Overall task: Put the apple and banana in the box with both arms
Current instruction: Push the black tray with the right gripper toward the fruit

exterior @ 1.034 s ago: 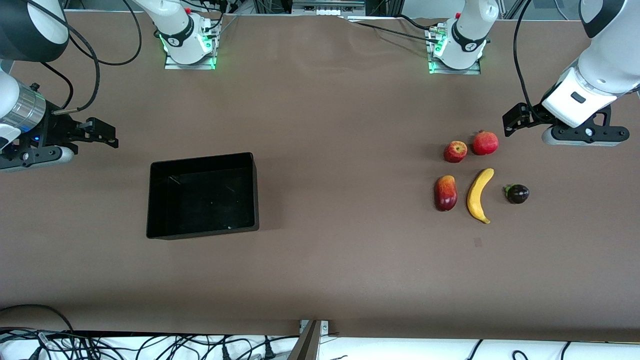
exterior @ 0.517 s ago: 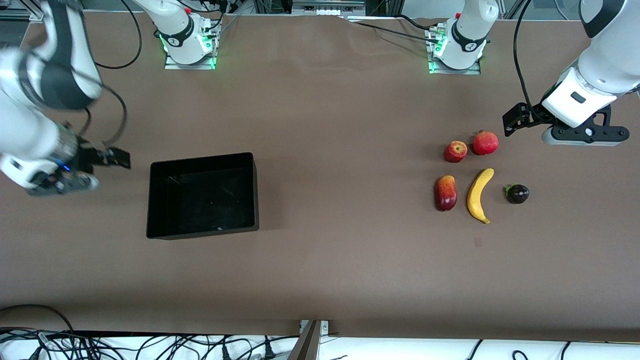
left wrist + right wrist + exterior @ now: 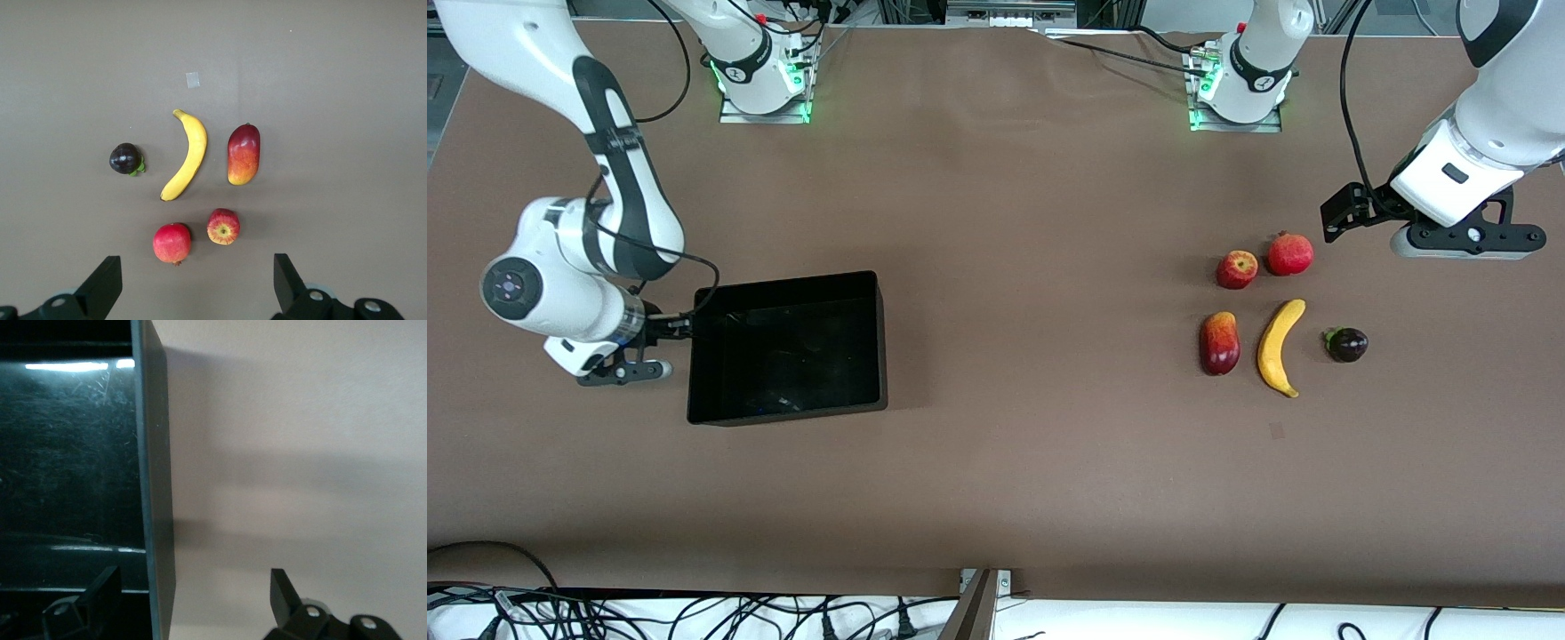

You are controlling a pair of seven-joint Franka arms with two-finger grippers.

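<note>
The apple [image 3: 1237, 269] and the banana [image 3: 1280, 347] lie on the brown table toward the left arm's end, the banana nearer to the front camera. Both show in the left wrist view, the apple [image 3: 223, 227] and the banana [image 3: 187, 157]. My left gripper [image 3: 1467, 242] is open and empty, up in the air over bare table beside the fruit [image 3: 197, 280]. The black box [image 3: 787, 281] stands empty toward the right arm's end. My right gripper [image 3: 623, 371] is open and empty at the box's end wall [image 3: 153, 487]. In the right wrist view [image 3: 193, 587], one finger is over the box's inside and the other over the table.
A red pomegranate [image 3: 1290, 254] lies beside the apple. A red-yellow mango [image 3: 1220, 343] and a dark purple fruit [image 3: 1347, 345] flank the banana. A small tape mark [image 3: 1276, 431] is on the table nearer to the front camera than the banana.
My right arm has swung in from the table's end and brought its gripper to the box's end wall. The left arm and the fruit have not moved.
</note>
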